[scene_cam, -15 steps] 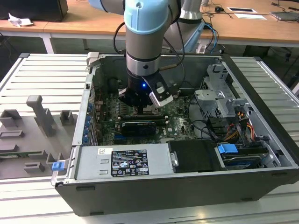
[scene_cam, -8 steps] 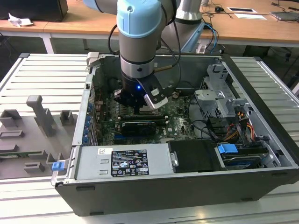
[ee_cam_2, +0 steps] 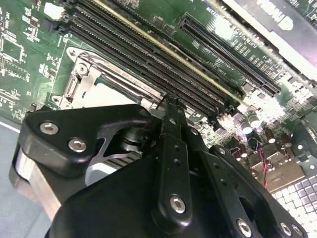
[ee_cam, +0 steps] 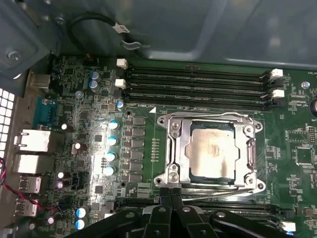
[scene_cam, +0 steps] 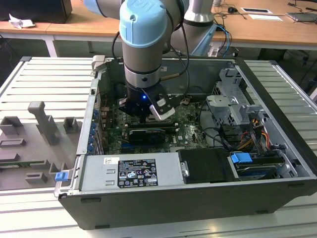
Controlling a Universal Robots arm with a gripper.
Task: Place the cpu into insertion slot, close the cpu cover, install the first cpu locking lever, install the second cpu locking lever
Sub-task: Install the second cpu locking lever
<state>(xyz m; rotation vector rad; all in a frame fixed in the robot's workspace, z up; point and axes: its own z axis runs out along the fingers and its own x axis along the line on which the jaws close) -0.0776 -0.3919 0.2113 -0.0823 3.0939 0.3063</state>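
CPU seated in the insertion slot, pale metal face up, framed by the cpu cover, which lies flat over the socket with its window around the chip. Memory slots run parallel to the socket on the green motherboard, just beside the cover's far edge. The gripper sits at the cover's near edge, its two fingertips pressed together with no visible gap, nothing seen between them. In the exterior view the gripper is lowered inside the computer case, above the motherboard.
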